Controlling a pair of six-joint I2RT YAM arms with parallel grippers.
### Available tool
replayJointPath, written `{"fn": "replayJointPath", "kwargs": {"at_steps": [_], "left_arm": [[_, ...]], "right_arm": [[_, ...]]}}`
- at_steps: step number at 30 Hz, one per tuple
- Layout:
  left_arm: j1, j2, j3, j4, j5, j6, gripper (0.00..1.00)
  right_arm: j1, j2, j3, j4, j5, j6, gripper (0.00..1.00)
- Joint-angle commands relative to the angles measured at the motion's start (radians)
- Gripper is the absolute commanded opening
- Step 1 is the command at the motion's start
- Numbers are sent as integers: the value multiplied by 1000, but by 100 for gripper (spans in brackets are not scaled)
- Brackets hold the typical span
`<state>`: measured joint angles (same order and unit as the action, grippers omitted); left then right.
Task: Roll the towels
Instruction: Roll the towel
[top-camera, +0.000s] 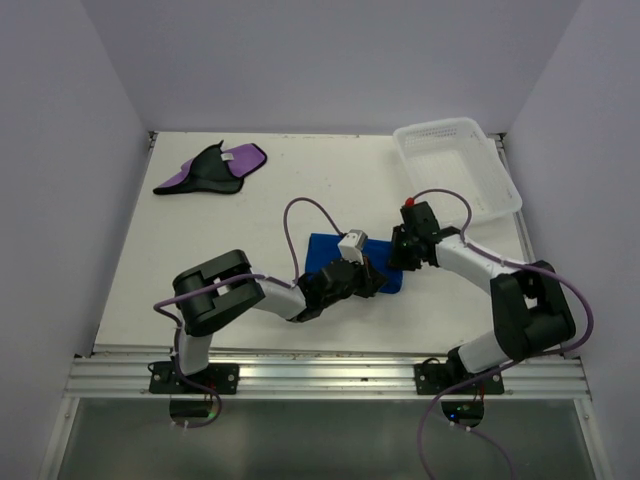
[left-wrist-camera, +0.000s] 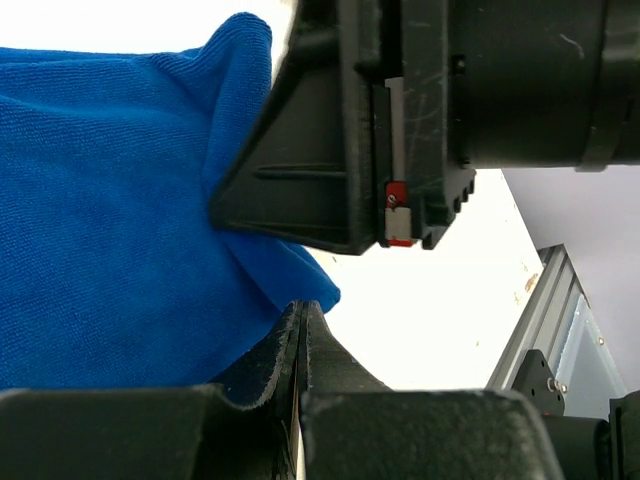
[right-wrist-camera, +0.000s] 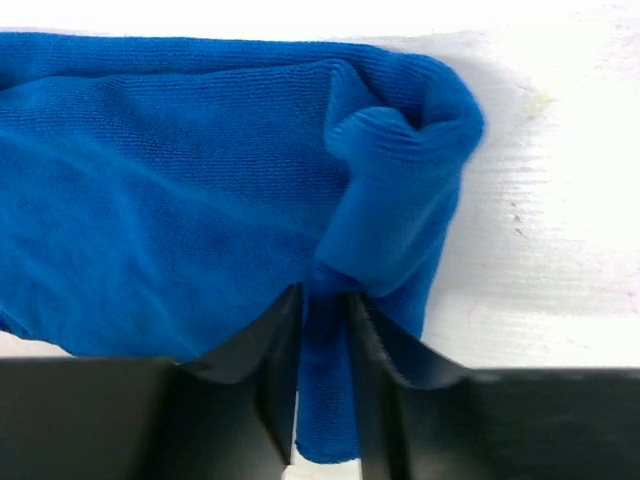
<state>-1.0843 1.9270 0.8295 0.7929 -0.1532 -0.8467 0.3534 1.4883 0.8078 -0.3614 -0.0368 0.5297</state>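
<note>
Pale lilac walls (top-camera: 320, 60) enclose the white table (top-camera: 330, 190). The blue towel (top-camera: 322, 250) lies toward its near edge, mid-width. The right gripper (right-wrist-camera: 325, 295) clamps a fold of it. The left gripper (left-wrist-camera: 300, 305), fingers together, meets its edge. The purple towel (top-camera: 215, 168) lies at the far left corner, a white mesh basket (top-camera: 495, 205) far right.

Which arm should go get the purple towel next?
Probably the left. The purple towel lies at the back left, nearer the left pincer; the right pincer sits farther right, with a fold of the blue towel between its fingers.
</note>
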Motion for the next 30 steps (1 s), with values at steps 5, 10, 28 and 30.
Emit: {"fn": "replayJointPath", "kwargs": {"at_steps": [5,10,28,30], "left_arm": [[-19,-7,23,72,-16,-2,0],[-26,9,28,107,-8,0,0],[-23,124,141,75,-19,23,0],[-22,133,141,54,-32,17,0]], "right_arm": [[7,36,27,53,-44,21,37],[7,50,37,44,-71,21,42],[7,47,30,30,-97,-16,43],[7,44,30,24,-95,-20,43]]}}
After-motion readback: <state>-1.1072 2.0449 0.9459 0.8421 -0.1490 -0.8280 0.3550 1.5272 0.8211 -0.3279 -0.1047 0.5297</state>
